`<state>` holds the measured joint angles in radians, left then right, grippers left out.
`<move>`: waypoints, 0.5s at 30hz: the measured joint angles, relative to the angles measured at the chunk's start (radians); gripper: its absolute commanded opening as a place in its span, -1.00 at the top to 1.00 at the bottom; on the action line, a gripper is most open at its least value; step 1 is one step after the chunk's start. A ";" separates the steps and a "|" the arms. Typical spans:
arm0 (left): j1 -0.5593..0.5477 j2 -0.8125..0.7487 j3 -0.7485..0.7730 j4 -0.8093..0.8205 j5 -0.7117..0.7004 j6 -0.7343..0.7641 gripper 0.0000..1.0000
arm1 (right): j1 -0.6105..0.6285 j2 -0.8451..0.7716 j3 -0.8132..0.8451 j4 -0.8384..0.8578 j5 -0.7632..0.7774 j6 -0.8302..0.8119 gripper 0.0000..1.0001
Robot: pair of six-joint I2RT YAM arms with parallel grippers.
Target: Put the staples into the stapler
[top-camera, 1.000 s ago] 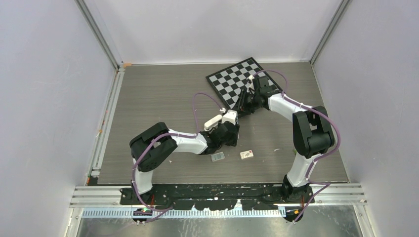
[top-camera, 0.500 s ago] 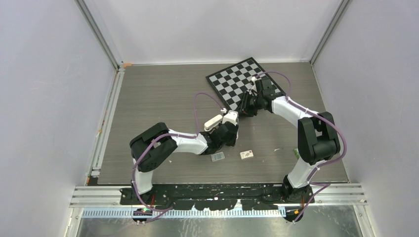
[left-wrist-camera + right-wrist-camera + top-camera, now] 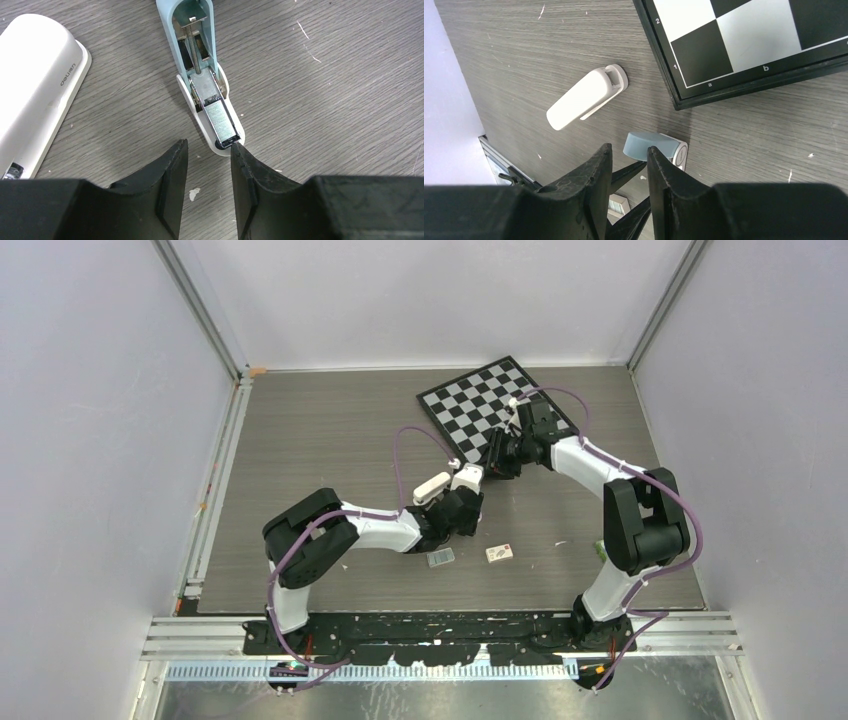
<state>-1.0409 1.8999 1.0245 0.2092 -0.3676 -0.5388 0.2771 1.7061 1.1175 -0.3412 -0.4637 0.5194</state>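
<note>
The staples (image 3: 219, 119), a small silvery-grey strip, likely light and snappable, should prob be pinched by the long sides; left gripper (image 3: 208, 147), right gripper (image 3: 629, 150): parted, empty.

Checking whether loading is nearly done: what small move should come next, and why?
Probably fold the teal cover shut with the right gripper, which hovers by its end. A silvery strip of staples lies in the channel of the stapler, the cover flipped back, and the left gripper stands open at its front tip, holding nothing.
</note>
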 measured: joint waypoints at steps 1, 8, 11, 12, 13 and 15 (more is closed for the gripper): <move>0.000 0.000 0.000 0.000 0.000 0.002 0.22 | 0.000 0.000 0.002 -0.004 0.004 -0.002 0.22; 0.000 -0.005 -0.014 0.021 0.000 0.028 0.22 | -0.005 0.002 0.043 -0.037 0.041 -0.004 0.17; 0.000 -0.006 -0.014 0.021 0.000 0.044 0.22 | -0.006 0.018 0.073 -0.034 0.040 -0.008 0.15; 0.000 -0.006 -0.014 0.022 0.000 0.050 0.22 | -0.006 0.027 0.079 -0.030 0.036 -0.010 0.15; 0.000 -0.006 -0.014 0.023 0.001 0.051 0.22 | -0.006 0.037 0.082 -0.027 0.031 -0.011 0.15; 0.000 -0.006 -0.014 0.023 0.001 0.055 0.22 | -0.006 0.061 0.084 -0.024 0.019 -0.013 0.15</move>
<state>-1.0409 1.8942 1.0103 0.2321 -0.3664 -0.4835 0.2707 1.7668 1.2018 -0.3653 -0.4446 0.5068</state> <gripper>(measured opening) 0.391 0.423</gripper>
